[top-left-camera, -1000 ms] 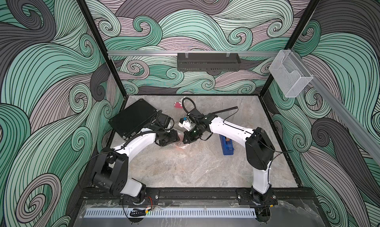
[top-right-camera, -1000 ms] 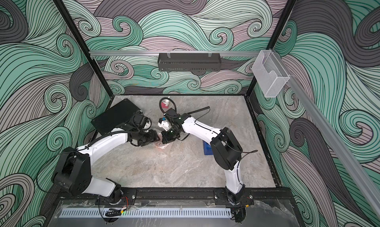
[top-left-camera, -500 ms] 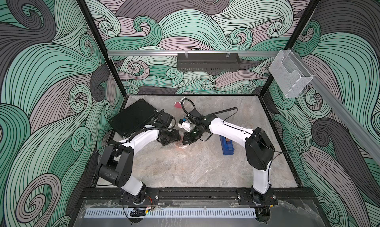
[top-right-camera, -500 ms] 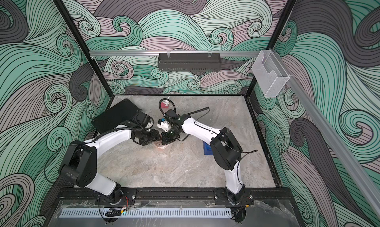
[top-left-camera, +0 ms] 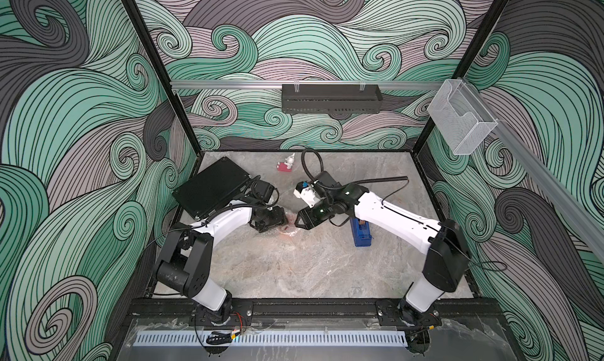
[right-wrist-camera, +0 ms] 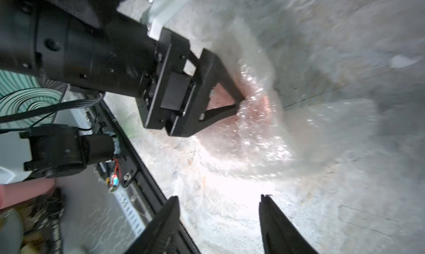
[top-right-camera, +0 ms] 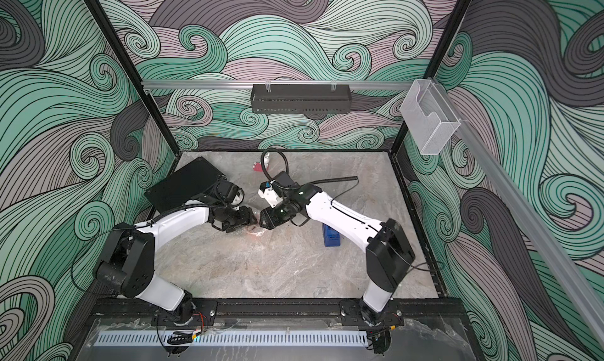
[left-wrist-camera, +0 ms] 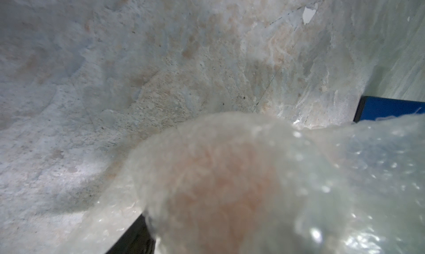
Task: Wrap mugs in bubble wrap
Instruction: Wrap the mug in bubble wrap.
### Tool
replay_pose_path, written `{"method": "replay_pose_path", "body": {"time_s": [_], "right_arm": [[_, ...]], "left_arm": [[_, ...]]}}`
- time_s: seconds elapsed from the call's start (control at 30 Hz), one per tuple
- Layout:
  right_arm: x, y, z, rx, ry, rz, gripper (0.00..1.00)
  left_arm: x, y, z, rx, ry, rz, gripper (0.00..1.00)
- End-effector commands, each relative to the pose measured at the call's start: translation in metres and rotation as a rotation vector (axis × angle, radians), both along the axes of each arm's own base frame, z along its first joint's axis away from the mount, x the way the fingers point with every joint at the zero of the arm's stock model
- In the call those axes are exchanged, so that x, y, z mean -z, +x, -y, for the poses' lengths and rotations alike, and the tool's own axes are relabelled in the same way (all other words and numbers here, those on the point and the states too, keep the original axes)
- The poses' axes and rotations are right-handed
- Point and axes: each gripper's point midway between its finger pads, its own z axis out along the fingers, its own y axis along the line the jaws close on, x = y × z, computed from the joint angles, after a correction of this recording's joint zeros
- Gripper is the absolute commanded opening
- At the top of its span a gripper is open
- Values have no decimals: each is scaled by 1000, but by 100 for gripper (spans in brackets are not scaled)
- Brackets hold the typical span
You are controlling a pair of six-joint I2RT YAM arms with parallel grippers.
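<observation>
1. Nearest, both arms stand on the black rail [top-left-camera: 304, 310] at the front of the table [top-left-camera: 294, 271]. The left arm [top-left-camera: 225, 222] and the right arm [top-left-camera: 392, 218] each bend at the elbow and reach in toward the middle.
2. Their tips point at each other, the left one low over the table and the right one higher up.
3. The right gripper [right-wrist-camera: 218, 196] is open. Its two fingers stand apart with nothing between them, above and to the side of the bundle.
4. The left gripper [right-wrist-camera: 240, 102] pokes its tip into the bubble wrap [right-wrist-camera: 257, 131]. Only one finger shows, from the side, so I cannot tell if it is squeezing.
5. The mug [left-wrist-camera: 213, 190] sits on the table between the two grippers, inside the bubble wrap. It is only a blurry pink-orange blob through the plastic. Its handle cannot be made out.
6. A blue tape dispenser [top-left-camera: 361, 233] lies on the right, and the right arm hides part of it.
7. Farther back on the left is a flat black case [top-left-camera: 212, 187], and the left arm's wrist covers one corner.
8. A small red-and-white figurine [top-left-camera: 285, 165] stands near the back wall.
</observation>
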Motion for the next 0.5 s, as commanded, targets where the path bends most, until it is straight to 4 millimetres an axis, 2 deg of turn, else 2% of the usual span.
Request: {"method": "replay_pose_path", "body": {"time_s": [0.0, 0.03, 0.07, 0.1, 0.27, 0.37, 0.47], "right_arm": [[2, 26, 56, 195, -113, 97, 73], [2, 31, 72, 240, -129, 112, 86], [2, 35, 89, 289, -148, 129, 95], [1, 39, 104, 339, -165, 147, 99], [10, 53, 181, 613, -283, 178, 100], [28, 56, 208, 689, -325, 119, 100], [48, 59, 220, 701, -355, 56, 100]], "left_arm": [[-3, -6, -4, 1, 3, -4, 70], [-3, -7, -4, 2, 2, -3, 69], [-4, -7, -4, 1, 0, -1, 69], [-4, -7, -5, 0, 0, 0, 70], [-3, -7, -4, 4, 0, -1, 69], [-1, -7, -4, 6, -3, -4, 69], [0, -7, -3, 7, -2, -5, 69]]}}
